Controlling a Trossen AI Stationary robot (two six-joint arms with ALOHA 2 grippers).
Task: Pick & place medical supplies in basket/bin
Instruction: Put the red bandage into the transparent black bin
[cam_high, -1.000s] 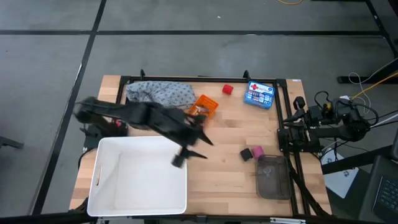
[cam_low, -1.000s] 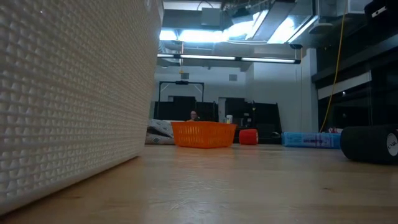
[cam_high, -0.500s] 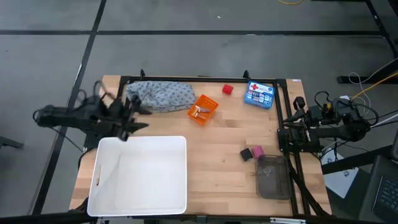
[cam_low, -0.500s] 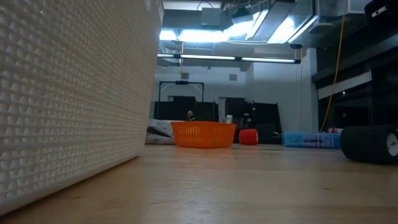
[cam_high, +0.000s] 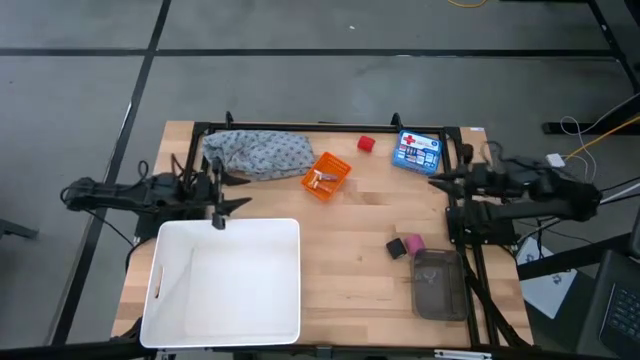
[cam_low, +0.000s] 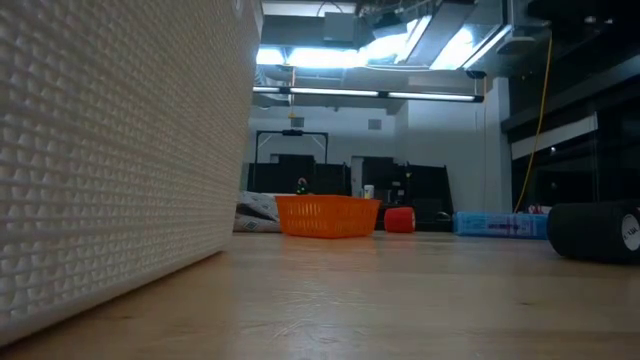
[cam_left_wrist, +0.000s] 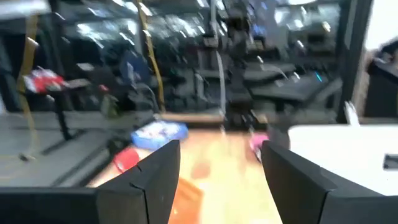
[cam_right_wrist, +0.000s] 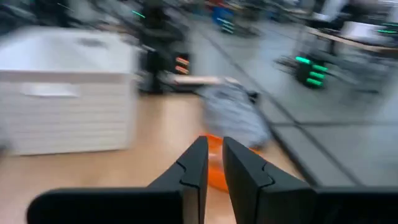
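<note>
The orange basket (cam_high: 326, 174) stands on the table's far middle with small pieces inside; it also shows in the low view (cam_low: 327, 215). The grey patterned cloth (cam_high: 258, 152) lies to its left. A red roll (cam_high: 366, 144) sits at the far edge. A pink and a black roll (cam_high: 405, 246) lie on the right. My left gripper (cam_high: 232, 192) hangs open at the white tub's far edge, left of the basket; its wrist view (cam_left_wrist: 221, 180) shows the wide gap. My right gripper (cam_high: 432, 180) is shut (cam_right_wrist: 211, 165), near the table's right edge, pointing toward the basket.
A large white tub (cam_high: 225, 280) fills the near left; its wall (cam_low: 110, 150) blocks the left of the low view. A blue first-aid box (cam_high: 418, 152) lies at the far right and a grey clear pouch (cam_high: 438, 283) at the near right. Bare wood lies between tub and rolls.
My left arm has drawn back from above the tub's far right corner toward the table's left edge, then edged slightly right again. My right arm has left its folded rest at the right edge and reached toward the table's far left, its gripper now over the table's right rim.
</note>
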